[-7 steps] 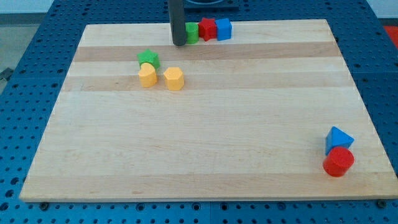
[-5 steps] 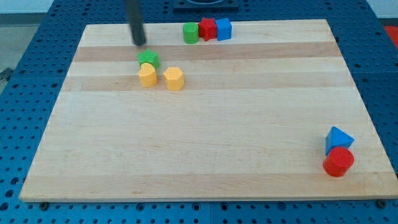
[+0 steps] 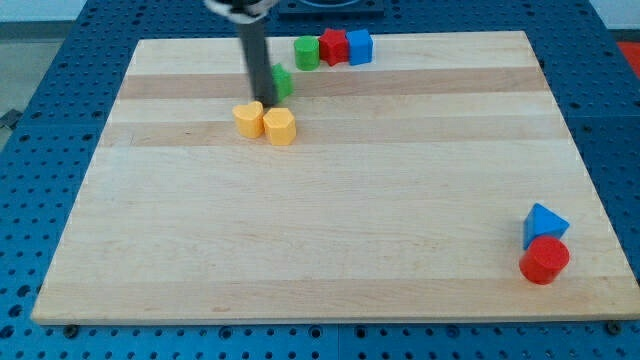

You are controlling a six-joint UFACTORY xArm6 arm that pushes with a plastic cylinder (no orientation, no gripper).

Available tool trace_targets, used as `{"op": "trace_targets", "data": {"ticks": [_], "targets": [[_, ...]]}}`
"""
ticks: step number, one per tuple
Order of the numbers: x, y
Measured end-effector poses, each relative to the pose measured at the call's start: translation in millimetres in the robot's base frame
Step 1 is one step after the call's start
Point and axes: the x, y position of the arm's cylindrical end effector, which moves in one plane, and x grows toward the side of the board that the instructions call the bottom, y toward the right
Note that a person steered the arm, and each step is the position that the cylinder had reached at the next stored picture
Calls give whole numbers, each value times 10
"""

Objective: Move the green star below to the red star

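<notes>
The green star (image 3: 282,81) lies near the view's top, partly hidden behind my rod. My tip (image 3: 260,101) touches the board at the star's left side, right against it. The red star (image 3: 333,47) sits at the board's top edge, between a green cylinder (image 3: 306,53) on its left and a blue block (image 3: 359,46) on its right. The green star is below and to the left of the red star.
Two yellow blocks (image 3: 248,120) (image 3: 280,127) stand side by side just below my tip. A blue triangle (image 3: 543,224) and a red cylinder (image 3: 544,260) sit near the board's right edge at the view's bottom right.
My tip swung left from the green cylinder, then came back right and down. The green star has slid right and up. The left yellow block has shifted slightly right.
</notes>
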Motion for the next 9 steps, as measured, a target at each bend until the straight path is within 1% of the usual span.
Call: {"op": "trace_targets", "data": {"ticks": [1, 2, 3, 4, 5, 6, 9], "targets": [[-97, 280], [202, -312], [311, -1158], [125, -1517], [-133, -1379], [-250, -999], [-252, 484]]}}
